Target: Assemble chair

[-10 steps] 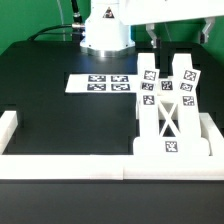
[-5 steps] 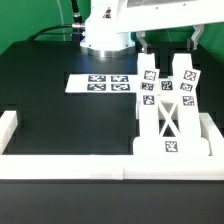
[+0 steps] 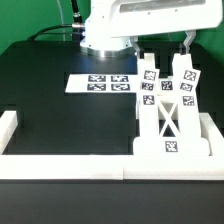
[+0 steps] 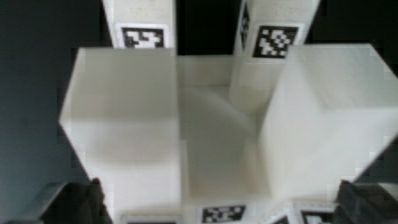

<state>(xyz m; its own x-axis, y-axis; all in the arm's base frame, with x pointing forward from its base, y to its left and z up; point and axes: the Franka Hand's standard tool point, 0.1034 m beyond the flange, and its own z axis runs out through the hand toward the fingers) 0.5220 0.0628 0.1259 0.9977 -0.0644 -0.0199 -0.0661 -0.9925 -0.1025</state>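
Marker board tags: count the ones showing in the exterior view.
4, in two rows of two on the marker board, lying flat left of the chair. None looks hidden.

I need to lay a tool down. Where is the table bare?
Bare: the black table between the marker board, the left rail and the front rail. Crowded: the exterior view's right, where the chair fills the corner under the open gripper.

A black bench (image 3: 60, 120) fills the scene, bordered near and on both sides by white rails (image 3: 60, 165). Far behind hangs a green backdrop (image 3: 25, 15). Lighting is even.
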